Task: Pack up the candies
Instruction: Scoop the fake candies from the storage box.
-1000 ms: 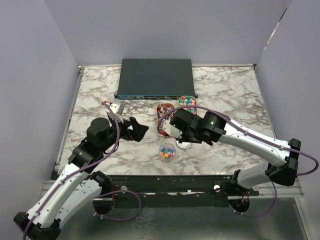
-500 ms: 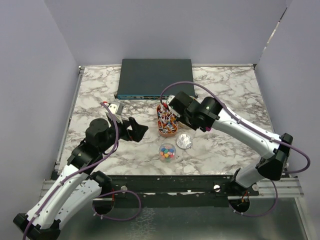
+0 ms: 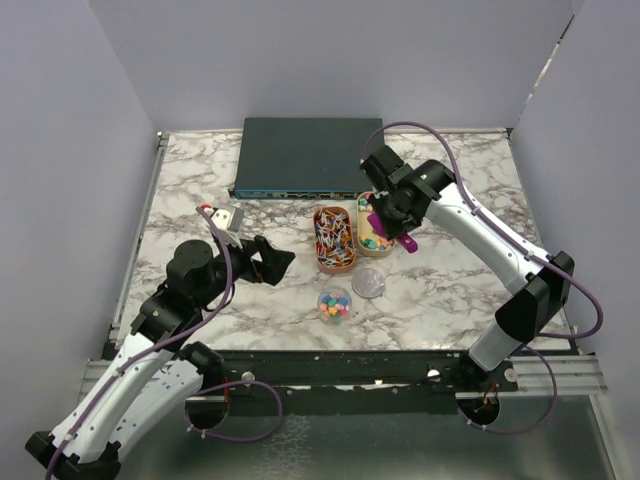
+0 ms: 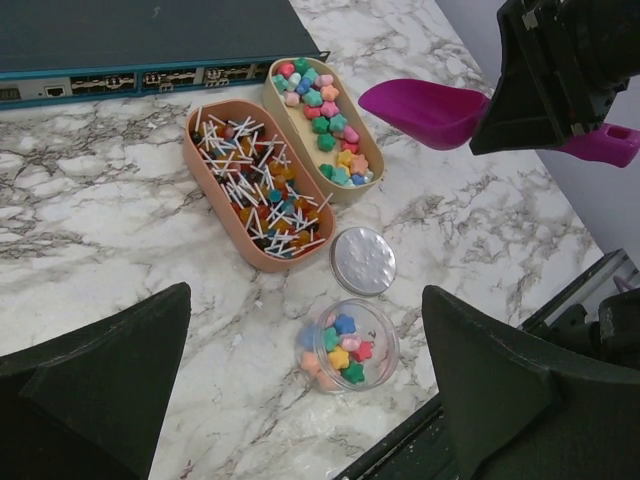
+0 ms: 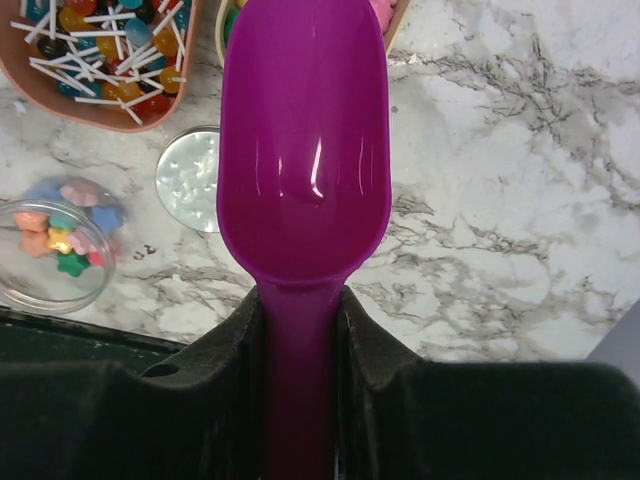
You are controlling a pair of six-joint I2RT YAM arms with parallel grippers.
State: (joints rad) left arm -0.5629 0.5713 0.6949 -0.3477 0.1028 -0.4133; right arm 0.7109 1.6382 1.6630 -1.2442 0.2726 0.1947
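Scooping stage, centre right of the overhead frame: empty purple scoop (image 5: pixel 303 150) clamped in the right tool (image 5: pixel 300 330), raised beside the candies (image 4: pixel 325 130) in their tan tray (image 4: pixel 372 180). Left tool (image 3: pixel 272 262) spread wide, idle at left. Next, likely: dip, lift level, carry to the open jar (image 4: pixel 345 345), lower centre.

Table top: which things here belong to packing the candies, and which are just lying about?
For the job: candies, purple scoop, clear jar, silver lid.
Lying about: lollipops, dark flat box.
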